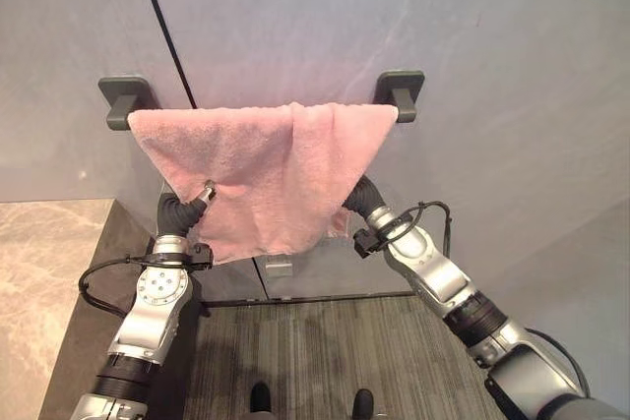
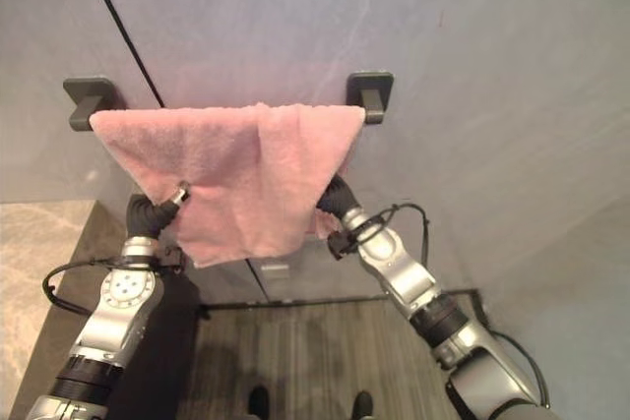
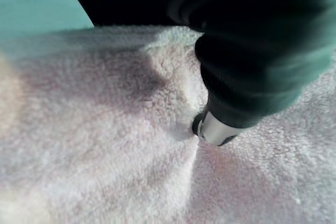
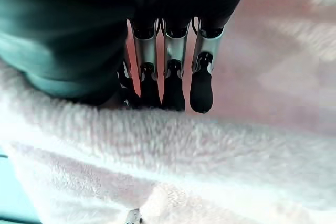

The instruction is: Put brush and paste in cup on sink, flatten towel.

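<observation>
1. Towel (image 1: 261,169), pink and fluffy, hangs over a dark bar (image 1: 394,103) across the upper middle of the frame, its long axis running left to right along that bar.
2. It hangs unevenly: the cloth narrows downward to a broad bottom edge, and the right side slants up to the right bracket.
3. Left hand (image 1: 202,194) is at the towel's lower left, a finger pressed into the pile; the rest is hidden in cloth, so I cannot tell whether it grips.
4. Right hand (image 4: 173,77) is tucked behind the lower right edge, fingers straight and side by side against the cloth, not clamped, judging by its wrist view.
5. Both hands sit below the bar, one on each side, so spreading outward along the bar looks like the call.
6. Behind is a grey wall (image 1: 512,66); a stone table (image 1: 39,272) sits lower left, dark floor (image 1: 315,351) below.
</observation>
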